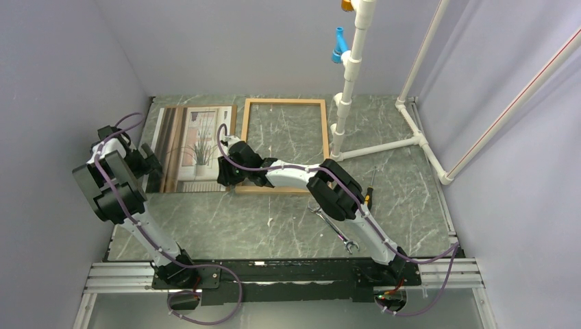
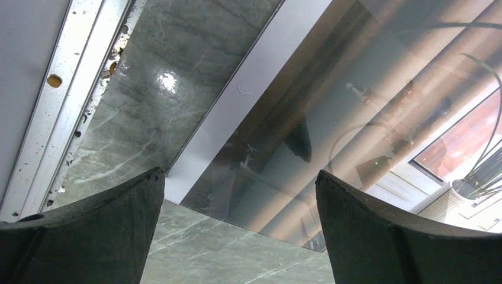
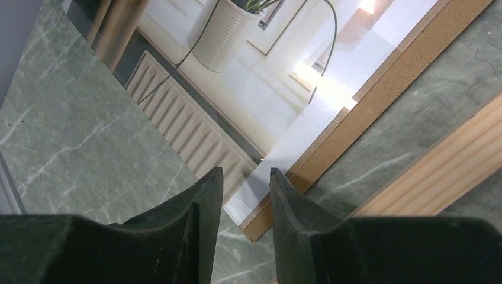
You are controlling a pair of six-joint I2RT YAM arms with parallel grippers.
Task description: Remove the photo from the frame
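Bench [image 1: 274, 219]: we see frame [image 1: 284, 102] lying flat at middle, only green stone inside it.
Photo [image 1: 199, 137] already out, flat just left of frame, not touching it, resting on brown backing board [image 3: 379, 97]; we judge task nearly done.
Left end effector [image 2: 238, 177]: fully spread over photo's left edge, holds nothing.
Right end effector [image 3: 244, 171]: narrow gap above photo's near corner, grips nothing; maybe placed for corner nudge.

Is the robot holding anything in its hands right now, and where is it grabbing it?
Nothing is held. The left hand is wide open over the photo; the right hand shows an empty gap.
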